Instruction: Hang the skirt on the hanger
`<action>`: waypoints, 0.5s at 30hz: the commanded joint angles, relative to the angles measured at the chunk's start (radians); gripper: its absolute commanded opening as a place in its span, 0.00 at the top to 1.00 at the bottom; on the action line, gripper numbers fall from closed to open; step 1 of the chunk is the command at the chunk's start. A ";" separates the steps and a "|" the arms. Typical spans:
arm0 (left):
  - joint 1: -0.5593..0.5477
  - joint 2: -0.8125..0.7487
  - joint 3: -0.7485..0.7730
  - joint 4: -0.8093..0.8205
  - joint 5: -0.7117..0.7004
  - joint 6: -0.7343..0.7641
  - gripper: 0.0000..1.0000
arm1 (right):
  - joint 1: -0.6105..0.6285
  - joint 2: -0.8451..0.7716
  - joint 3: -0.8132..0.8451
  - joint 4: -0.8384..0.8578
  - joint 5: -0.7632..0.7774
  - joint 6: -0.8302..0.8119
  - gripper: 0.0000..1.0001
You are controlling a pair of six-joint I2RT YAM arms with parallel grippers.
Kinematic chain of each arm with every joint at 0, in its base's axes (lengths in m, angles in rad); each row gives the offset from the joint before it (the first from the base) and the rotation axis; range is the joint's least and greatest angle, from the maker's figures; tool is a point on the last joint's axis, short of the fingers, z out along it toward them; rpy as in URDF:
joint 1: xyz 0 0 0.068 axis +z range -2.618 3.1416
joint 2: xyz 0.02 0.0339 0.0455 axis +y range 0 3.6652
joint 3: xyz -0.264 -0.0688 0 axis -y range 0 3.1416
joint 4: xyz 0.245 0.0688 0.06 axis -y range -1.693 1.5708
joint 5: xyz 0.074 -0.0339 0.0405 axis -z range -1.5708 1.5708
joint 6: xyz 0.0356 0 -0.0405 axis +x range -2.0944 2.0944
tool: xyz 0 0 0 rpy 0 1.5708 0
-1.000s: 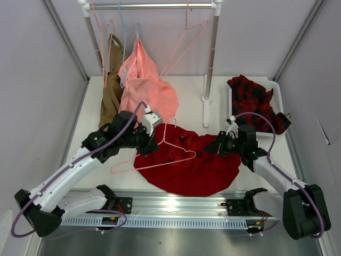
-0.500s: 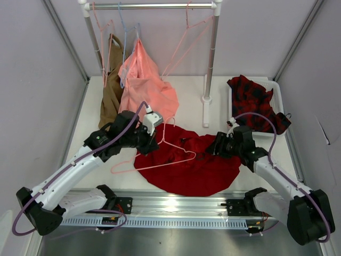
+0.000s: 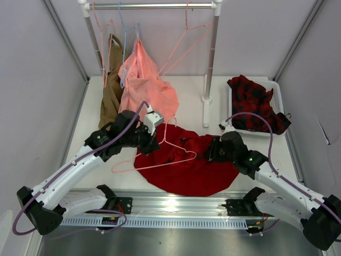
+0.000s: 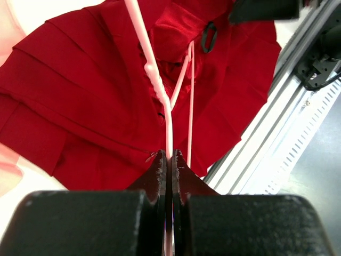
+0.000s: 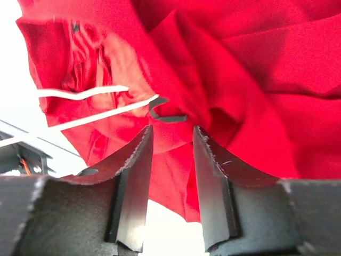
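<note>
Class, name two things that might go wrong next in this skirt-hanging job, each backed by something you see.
1. The left pincer pinches only one thin wire of the hanger, so the hanger may twist or slip when lifted.
2. The right pincer stands open over bunched folds of the skirt; closing there may grab several layers or miss the small black loop.

Top camera, above and behind the arm bases, looks down over the whole surface (image 3: 192,88). The left wrist camera peers close past the left fingers (image 4: 158,173) at the skirt (image 4: 80,106) and hanger (image 4: 153,74). The right wrist camera, past the right fingers (image 5: 133,176), frames the same two close-up.
</note>
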 commanded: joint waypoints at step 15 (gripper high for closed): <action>-0.020 -0.024 -0.007 0.035 0.119 0.027 1.00 | 0.141 0.178 0.070 0.088 0.097 0.049 0.58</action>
